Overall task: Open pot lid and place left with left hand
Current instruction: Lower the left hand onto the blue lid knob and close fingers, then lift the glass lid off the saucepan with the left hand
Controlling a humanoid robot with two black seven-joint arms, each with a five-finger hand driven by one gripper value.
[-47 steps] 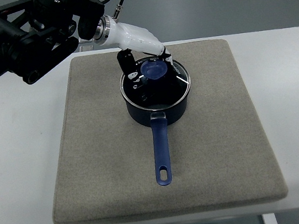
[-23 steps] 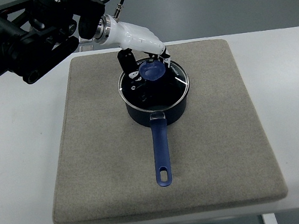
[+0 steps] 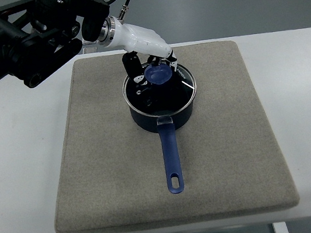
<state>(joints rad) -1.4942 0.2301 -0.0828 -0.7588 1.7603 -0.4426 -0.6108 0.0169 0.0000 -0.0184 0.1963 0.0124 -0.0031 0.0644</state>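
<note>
Top view, lift step: left hand (image 3: 148, 56) has its fingers clamped round the blue knob (image 3: 157, 74) of the glass lid (image 3: 160, 89), which sits on the dark blue pot (image 3: 163, 109) mid-mat, maybe just unseating. My read: pull straight up until the rim clears, keep it level, then carry left to bare mat (image 3: 100, 159) beside the pot. Risk is dragging the pot; its handle (image 3: 171, 160) points at the near edge. Arm enters top left, wrist angled down-right over the far rim. Right arm isn't visible
</note>
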